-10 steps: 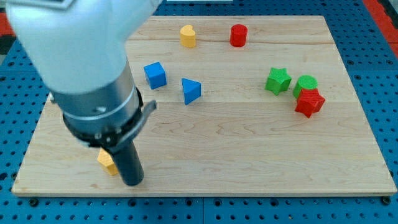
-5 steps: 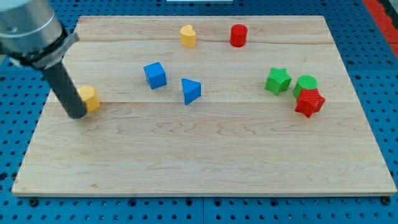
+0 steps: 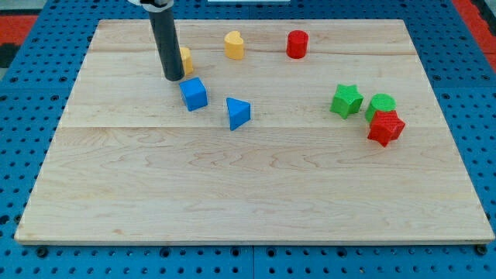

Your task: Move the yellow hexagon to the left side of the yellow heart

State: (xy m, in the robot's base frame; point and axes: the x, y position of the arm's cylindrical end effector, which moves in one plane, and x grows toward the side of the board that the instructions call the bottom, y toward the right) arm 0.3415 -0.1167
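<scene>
Blue pegboard surrounds a pale wooden counter (image 3: 256, 194), seen from above and the front.

My tip (image 3: 173, 78) sits at the view's upper left, touching the left face of the yellow hexagon (image 3: 186, 60). The rod hides most of that block; only its right portion shows. No gripper on this rig, only the rod, so there is no open or closed state to report.

Yellow heart (image 3: 234, 44) is to the view's right of the hexagon and slightly higher, near but not touching. So the hexagon is already on the heart's left side, with a clear gap between them. Judgement: task is nearly done or done; at most a small nudge toward the view's right and top to tidy alignment.

Handling, as a guess: small, light, rigid block, likely slides easily on smooth wood. Flat side faces, so push square on a face, through the centre; an off-centre push will likely spin it or let it slip off the rod.

Risks: blue cube (image 3: 194, 94) lies just below my tip, close enough to clip on any downward move. Overshoot to the right would knock the heart.

Others, all well apart: blue triangle (image 3: 238, 113), red cylinder (image 3: 297, 44), and at the view's right a green star (image 3: 346, 101), a green cylinder (image 3: 381, 104) and a red star-like block (image 3: 386, 128) clustered together.
</scene>
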